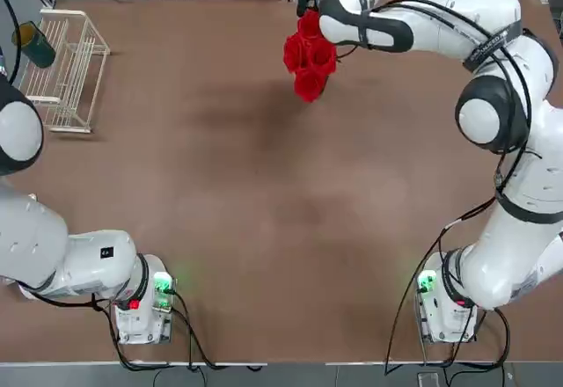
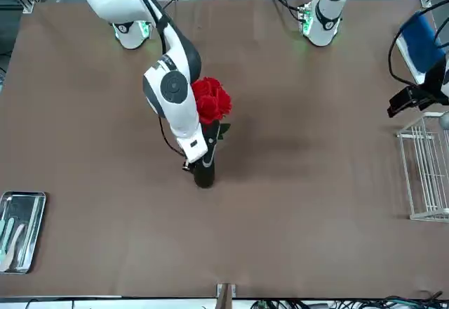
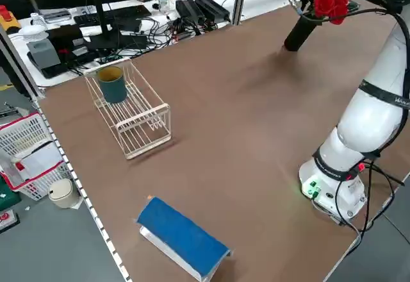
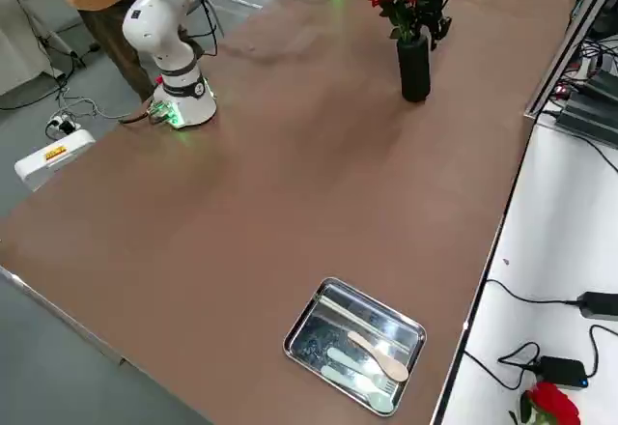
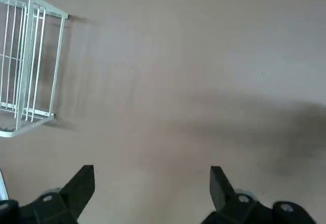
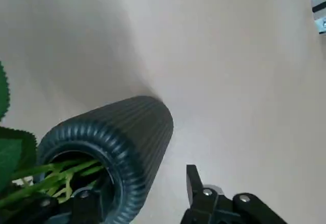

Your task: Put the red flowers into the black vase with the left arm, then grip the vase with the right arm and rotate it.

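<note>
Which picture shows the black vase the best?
The right side view: the black vase stands whole and upright, unhidden. The front view shows only its base below the right gripper. The top view hides it under the red flowers. The left side view shows it far off.

The ribbed black vase [image 6: 109, 147] holds green stems [image 6: 56, 175]; one right pincer [image 6: 147, 203] finger [image 6: 196, 186] stands clear beside it.

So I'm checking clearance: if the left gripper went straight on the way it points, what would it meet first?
Probably the bare table; the left gripper, open, points down at it, nothing between.
</note>
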